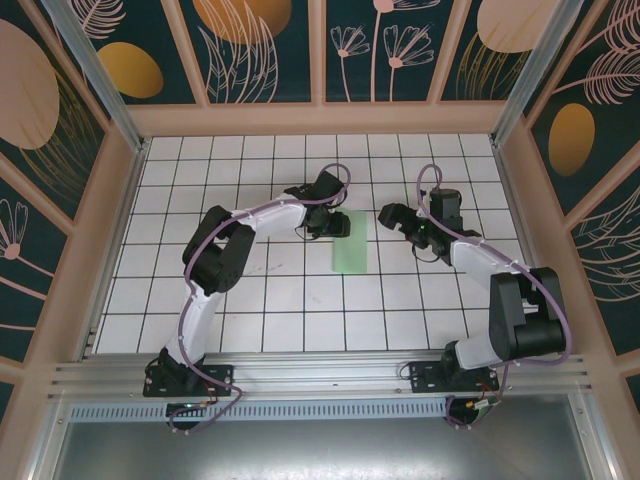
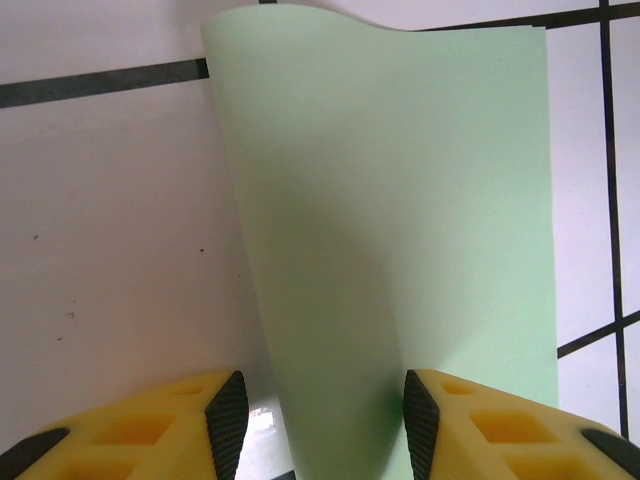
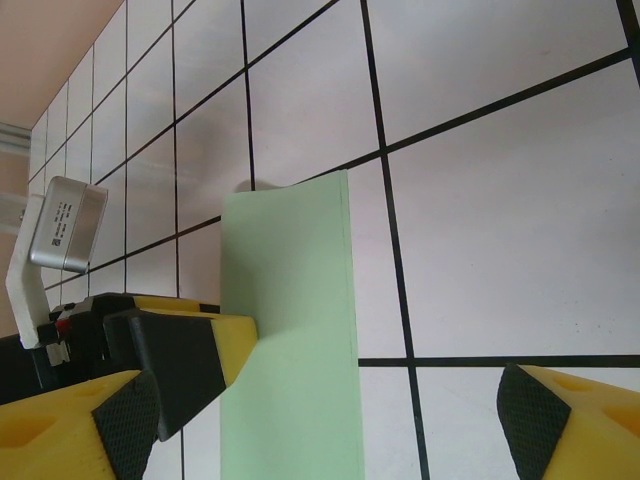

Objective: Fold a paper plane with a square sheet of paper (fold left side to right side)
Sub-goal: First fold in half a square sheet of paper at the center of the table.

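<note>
The square sheet of paper (image 1: pixel 351 252) lies folded in half as a narrow pale green strip at the table's middle. My left gripper (image 1: pixel 335 226) is at the strip's far end. In the left wrist view its jaws (image 2: pixel 325 420) stand apart on either side of the paper's (image 2: pixel 400 200) rounded, bulging fold, with a gap at the left pad (image 2: pixel 228 420). In the right wrist view a left finger (image 3: pixel 190 350) rests at the paper's (image 3: pixel 290 280) left edge. My right gripper (image 1: pixel 392 215) hovers just right of the strip, wide open (image 3: pixel 335 440) and holding nothing.
White gridded tiles (image 1: pixel 300 300) cover the table inside peach-framed walls (image 1: pixel 320 118). Both arms reach in from the near rail (image 1: pixel 320 375). Free tiles lie all around the strip.
</note>
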You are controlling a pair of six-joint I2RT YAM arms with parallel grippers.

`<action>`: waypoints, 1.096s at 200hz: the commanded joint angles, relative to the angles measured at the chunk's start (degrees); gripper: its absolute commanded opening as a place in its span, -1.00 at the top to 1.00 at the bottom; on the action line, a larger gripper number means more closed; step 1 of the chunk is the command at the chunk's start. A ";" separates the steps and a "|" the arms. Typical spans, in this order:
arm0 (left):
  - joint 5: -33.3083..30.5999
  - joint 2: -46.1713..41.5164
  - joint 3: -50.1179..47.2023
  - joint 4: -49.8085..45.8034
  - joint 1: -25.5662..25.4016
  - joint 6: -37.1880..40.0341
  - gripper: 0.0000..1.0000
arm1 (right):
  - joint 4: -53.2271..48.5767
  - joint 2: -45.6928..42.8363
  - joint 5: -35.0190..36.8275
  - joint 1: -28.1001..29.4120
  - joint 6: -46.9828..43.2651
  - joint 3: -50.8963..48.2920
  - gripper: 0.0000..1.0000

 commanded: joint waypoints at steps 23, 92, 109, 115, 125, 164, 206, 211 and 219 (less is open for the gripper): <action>-0.04 4.60 0.11 0.60 -1.19 1.30 0.02 | 1.52 -1.18 -1.68 -0.58 0.74 -0.72 -0.81; 0.04 4.95 0.51 0.52 -1.24 1.35 0.01 | 1.46 -0.91 -2.12 -0.60 0.57 -0.71 -0.81; -0.05 5.08 0.59 0.43 -1.30 1.39 0.01 | 1.17 -0.74 -2.23 -0.57 0.40 -0.65 -0.81; -0.05 5.07 0.59 0.39 -1.29 1.48 0.01 | 1.22 -0.72 -2.23 -0.60 0.39 -0.64 -0.82; -0.14 5.13 0.55 0.35 -1.30 1.46 0.01 | 1.16 -0.74 -2.14 -0.60 0.35 -0.61 -0.81; -0.12 5.39 0.73 0.18 -1.43 1.72 0.01 | 0.90 -0.65 -2.31 -0.59 0.04 -0.55 -0.82; -0.56 5.55 0.91 -0.17 -1.51 1.91 0.01 | 0.89 -0.57 -2.57 -0.57 -0.06 -0.63 -0.81; -0.53 5.57 0.89 -0.19 -1.51 1.97 0.01 | 0.88 -0.46 -2.58 -0.55 -0.07 -0.63 -0.81; -0.62 5.56 0.98 -0.23 -1.51 1.90 0.01 | 0.81 -0.40 -2.66 -0.49 -0.14 -0.64 -0.82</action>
